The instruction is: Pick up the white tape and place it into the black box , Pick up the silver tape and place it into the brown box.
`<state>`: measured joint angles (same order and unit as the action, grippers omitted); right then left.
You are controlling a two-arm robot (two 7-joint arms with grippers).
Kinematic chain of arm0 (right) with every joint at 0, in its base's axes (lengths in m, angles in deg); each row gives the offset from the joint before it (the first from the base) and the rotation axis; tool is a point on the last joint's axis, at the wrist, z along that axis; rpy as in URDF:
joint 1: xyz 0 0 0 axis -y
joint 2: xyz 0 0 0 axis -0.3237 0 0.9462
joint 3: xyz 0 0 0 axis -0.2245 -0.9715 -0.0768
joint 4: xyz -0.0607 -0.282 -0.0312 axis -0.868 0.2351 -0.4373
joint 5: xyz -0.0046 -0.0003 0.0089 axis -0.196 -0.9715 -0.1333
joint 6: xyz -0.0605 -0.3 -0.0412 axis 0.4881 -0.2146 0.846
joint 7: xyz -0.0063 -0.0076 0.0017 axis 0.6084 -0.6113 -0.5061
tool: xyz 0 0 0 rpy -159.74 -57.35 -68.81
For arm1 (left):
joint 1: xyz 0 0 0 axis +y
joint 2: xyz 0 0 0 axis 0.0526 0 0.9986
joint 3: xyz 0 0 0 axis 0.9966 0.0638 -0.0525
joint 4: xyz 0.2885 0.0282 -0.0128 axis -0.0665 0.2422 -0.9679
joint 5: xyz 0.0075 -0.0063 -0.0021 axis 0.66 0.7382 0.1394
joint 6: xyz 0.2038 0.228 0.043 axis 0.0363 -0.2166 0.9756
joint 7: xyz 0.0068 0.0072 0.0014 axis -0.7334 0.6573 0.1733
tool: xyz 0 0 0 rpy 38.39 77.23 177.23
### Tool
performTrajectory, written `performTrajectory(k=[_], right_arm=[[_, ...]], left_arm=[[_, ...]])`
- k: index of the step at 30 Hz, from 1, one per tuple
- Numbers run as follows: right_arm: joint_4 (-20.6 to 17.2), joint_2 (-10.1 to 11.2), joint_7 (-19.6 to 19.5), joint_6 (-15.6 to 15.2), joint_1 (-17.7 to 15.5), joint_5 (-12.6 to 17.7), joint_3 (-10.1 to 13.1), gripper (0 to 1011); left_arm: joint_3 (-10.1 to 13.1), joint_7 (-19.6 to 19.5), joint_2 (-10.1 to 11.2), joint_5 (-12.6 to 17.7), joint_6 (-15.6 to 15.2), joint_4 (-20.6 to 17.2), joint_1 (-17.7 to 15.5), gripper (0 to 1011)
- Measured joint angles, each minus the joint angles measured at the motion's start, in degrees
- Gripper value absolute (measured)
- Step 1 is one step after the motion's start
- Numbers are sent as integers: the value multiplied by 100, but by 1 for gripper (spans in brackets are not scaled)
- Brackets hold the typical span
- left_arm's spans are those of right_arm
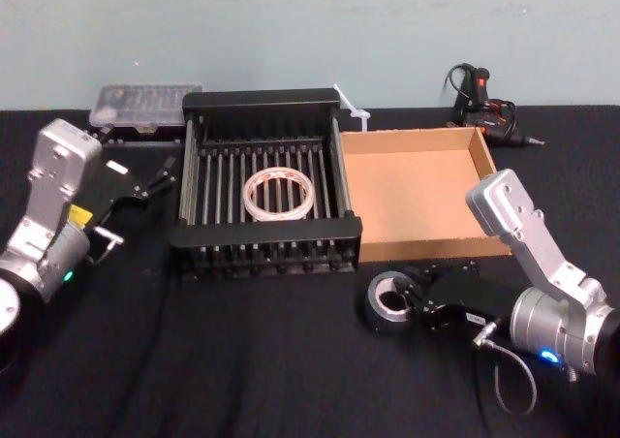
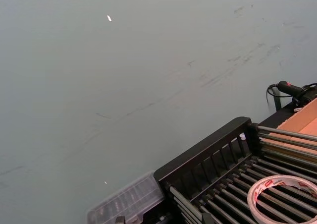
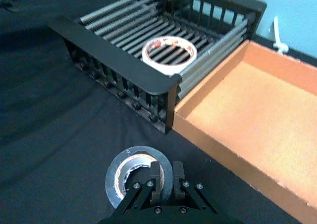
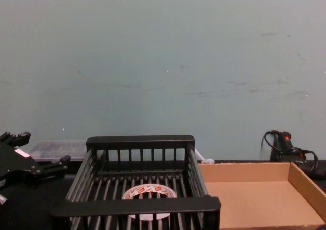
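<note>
The white tape [image 1: 279,214] lies flat on the slatted floor of the black box [image 1: 262,233], red marks showing on its core; it also shows in the right wrist view [image 3: 168,68] and the chest view [image 4: 147,190]. The silver tape [image 1: 380,314] is held tilted over the black cloth just in front of the brown box [image 1: 417,196]. My right gripper [image 1: 415,305] is shut on the roll's wall, one finger inside the hole and one outside [image 3: 167,177]. My left gripper [image 1: 153,176] hangs open to the left of the black box, holding nothing.
A clear plastic case [image 1: 145,104] sits behind the crate at the back left. A red-and-black tool with a cable [image 1: 484,109] lies behind the brown box. A small white part [image 1: 351,109] sticks up between the boxes. A wall closes off the back.
</note>
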<state>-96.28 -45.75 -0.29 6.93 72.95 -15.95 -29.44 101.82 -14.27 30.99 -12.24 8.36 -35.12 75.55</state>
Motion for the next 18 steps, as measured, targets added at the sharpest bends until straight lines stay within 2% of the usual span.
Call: performTrajectory(k=[8,18], right_arm=[[-199,70,8,470,-205,190,137,158],[-268,105,8,917,-345,474,255,158]], left_arm=[[0,0,0,0,0,0,0,1001],[0,0,0,0,0,0,0,1001]])
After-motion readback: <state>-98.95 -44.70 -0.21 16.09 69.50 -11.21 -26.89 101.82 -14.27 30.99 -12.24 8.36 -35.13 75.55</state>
